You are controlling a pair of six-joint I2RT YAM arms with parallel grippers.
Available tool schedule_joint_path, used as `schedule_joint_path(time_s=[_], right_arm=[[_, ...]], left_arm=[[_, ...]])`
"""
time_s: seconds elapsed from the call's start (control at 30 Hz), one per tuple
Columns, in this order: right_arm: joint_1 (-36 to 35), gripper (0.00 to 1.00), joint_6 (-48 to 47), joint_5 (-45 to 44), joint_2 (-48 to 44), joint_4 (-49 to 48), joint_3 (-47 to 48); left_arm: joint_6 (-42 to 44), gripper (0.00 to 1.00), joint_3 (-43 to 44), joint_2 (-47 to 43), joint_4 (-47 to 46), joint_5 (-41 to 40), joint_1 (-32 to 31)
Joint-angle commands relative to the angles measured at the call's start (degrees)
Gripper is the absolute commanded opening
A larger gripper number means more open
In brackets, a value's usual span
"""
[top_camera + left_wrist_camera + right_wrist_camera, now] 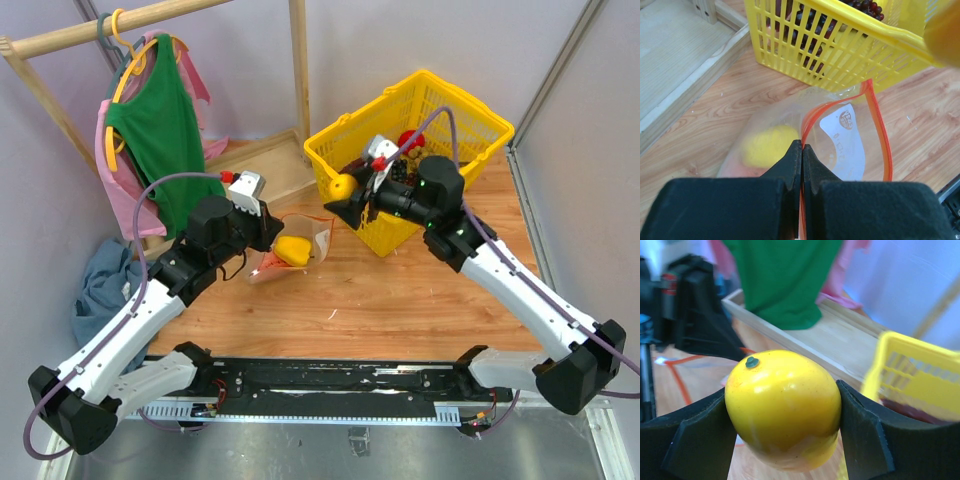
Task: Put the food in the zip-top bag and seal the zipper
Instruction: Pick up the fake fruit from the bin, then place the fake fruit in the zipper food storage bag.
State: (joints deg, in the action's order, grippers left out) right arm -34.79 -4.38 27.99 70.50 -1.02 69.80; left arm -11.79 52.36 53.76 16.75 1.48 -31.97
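My left gripper (802, 147) pinches the zipper (881, 131), propping the zip-top bag (775, 107) open beside the yellow basket (470, 105). My right gripper (355, 198) clamps the yellow toy fruit (783, 405) just outside the basket, ready to load.

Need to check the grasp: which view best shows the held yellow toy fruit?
Right wrist: the yellow toy fruit fills the frame, clamped in the right gripper. Top external shows it small; left wrist, perhaps a blurred edge.

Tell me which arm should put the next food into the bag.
Right. The right gripper clamps the yellow toy fruit, close to the zip-top bag. The left gripper is shut on the zipper, holding the mouth open, so it is busy.
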Motion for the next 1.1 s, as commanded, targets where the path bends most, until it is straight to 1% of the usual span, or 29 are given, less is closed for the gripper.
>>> schedule_joint_path(time_s=[0.0,0.1,0.2,0.27,0.43,0.53,0.8,0.93,1.07], right_arm=[[-6.4,0.22,-1.2,4.5,-0.5,-15.0,-4.9],[-10.3,0.19,-2.1,5.5,1.3,-22.5,-8.0],[-13.1,0.19,-2.8,7.0,3.7,-23.9,-8.1],[-14.0,0.19,-2.7,7.8,5.2,-24.4,-8.1],[-14.2,0.18,-1.2,5.6,8.8,-30.5,-11.6],[-14.2,0.21,-2.4,4.5,10.7,-31.6,-12.8],[-14.1,0.33,-8.6,2.4,14.1,-30.9,-14.9],[-14.1,0.44,-11.7,1.9,14.5,-27.7,-14.7],[-14.1,0.62,-13.0,4.1,15.6,-22.8,-11.8]], left_arm=[[0.8,0.00,-0.5,-1.2,-2.3,2.1,0.6],[0.8,0.00,-0.6,-1.3,-2.5,2.7,0.7],[0.7,0.00,-0.6,-1.1,-2.5,3.0,0.7],[0.7,0.00,-0.6,-1.1,-2.6,3.3,0.7],[0.5,0.00,-0.7,-1.1,-2.8,4.0,0.8],[0.5,0.00,-0.7,-1.1,-2.8,4.2,0.8],[0.5,0.00,-0.7,-1.2,-2.9,4.1,0.7],[0.5,0.00,-0.7,-1.2,-2.9,3.9,0.8],[0.3,0.00,-0.7,-1.1,-3.0,4.1,0.9]])
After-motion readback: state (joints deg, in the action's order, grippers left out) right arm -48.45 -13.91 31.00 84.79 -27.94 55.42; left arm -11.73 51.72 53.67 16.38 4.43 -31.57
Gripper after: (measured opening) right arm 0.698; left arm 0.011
